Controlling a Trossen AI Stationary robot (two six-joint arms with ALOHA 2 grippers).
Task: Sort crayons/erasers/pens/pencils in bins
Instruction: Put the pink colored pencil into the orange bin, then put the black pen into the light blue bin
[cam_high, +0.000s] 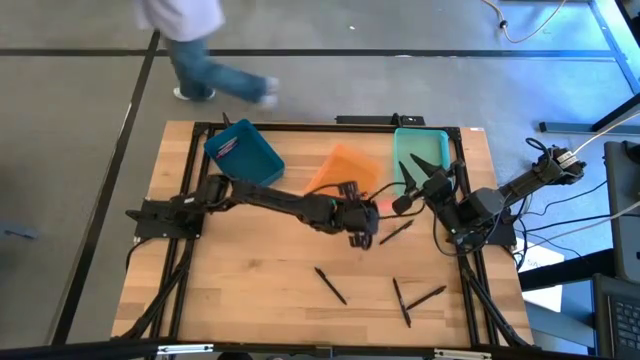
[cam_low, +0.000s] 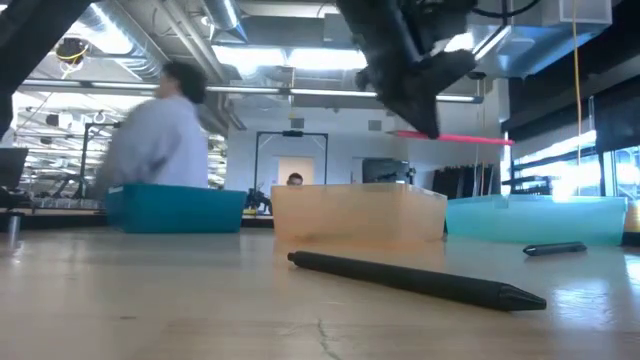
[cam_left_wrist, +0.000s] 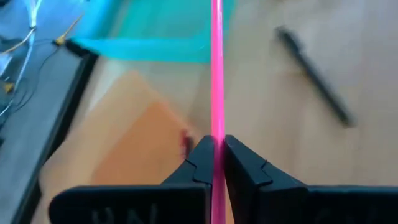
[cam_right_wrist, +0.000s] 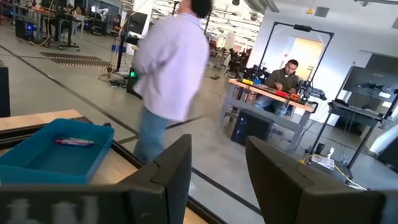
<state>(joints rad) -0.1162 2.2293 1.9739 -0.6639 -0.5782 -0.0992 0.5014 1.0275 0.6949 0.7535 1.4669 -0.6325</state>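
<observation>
Left gripper is clamped on a pink crayon or pen, the slim stick pinched between the two fingertips and running straight out ahead of them, which keeps it steady and pointed for a drop. It hangs raised above the table, just off the near edge of the orange bin, with the light teal bin a little farther ahead; I judge the arm is carrying the stick toward one of these, though which I cannot tell. A dark pen lies just beside the gripper, and three more dark pens lie well behind it, unsorted. Right gripper waits near the light teal bin, fingers apart and empty, facing the blue bin.
</observation>
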